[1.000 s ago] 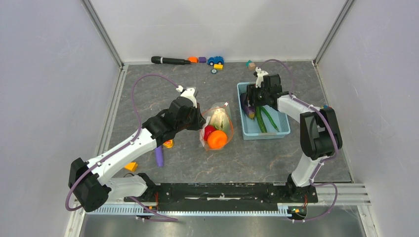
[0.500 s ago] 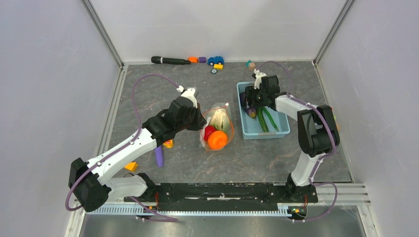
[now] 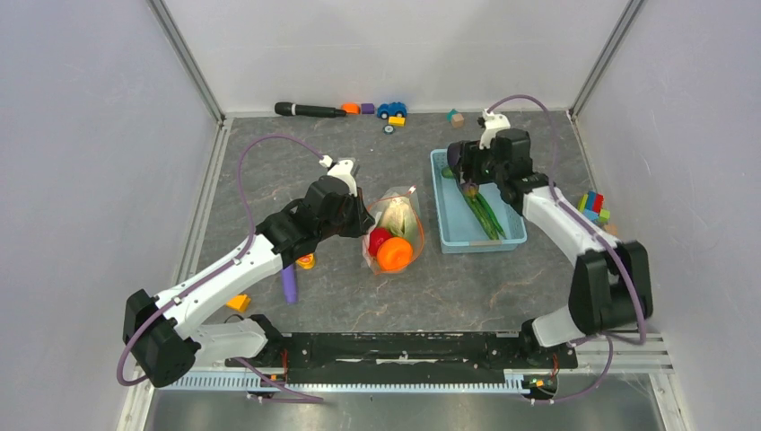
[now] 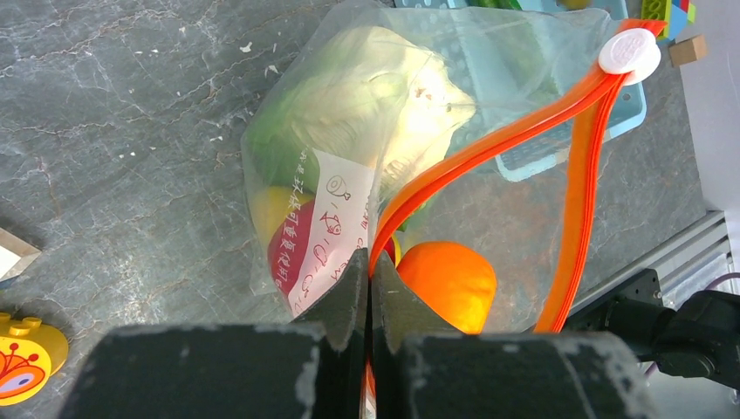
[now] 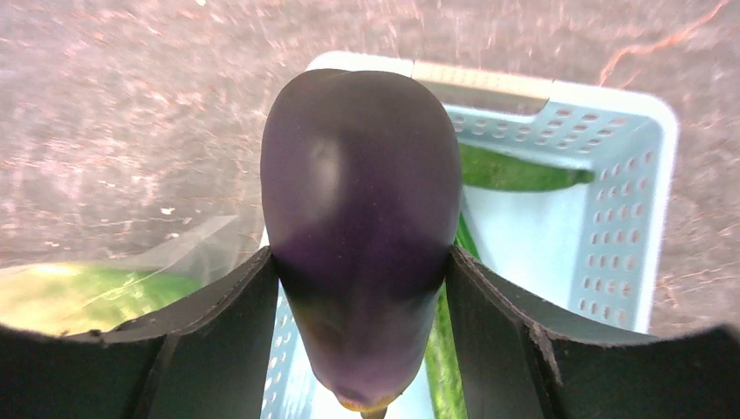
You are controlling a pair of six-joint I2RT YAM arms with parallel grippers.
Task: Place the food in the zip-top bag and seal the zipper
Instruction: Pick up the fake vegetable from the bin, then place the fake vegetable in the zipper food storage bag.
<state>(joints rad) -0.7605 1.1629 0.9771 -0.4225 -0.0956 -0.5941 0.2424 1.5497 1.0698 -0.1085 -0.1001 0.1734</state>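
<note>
Cabbage (image 4: 366, 105) and the orange, red and yellow pieces (image 4: 445, 279) already sat inside the zip-top bag (image 4: 524, 183), whose zipper (image 4: 489, 144) lay unsealed, one end pinched in the closed left gripper (image 4: 368, 288). The right gripper (image 5: 358, 262) clasped the eggplant (image 5: 362, 192) above the basket (image 5: 628, 201), where the cucumber (image 5: 515, 170) waited.

Grey table (image 3: 404, 301): zip-top bag (image 3: 400, 215), basket (image 3: 480, 245), blocks (image 3: 592, 205)

We saw a light blue basket (image 3: 511, 237). Farther back lay a black microphone (image 3: 305, 109), a blue toy car (image 3: 391, 109) and small blocks (image 3: 367, 109).
</note>
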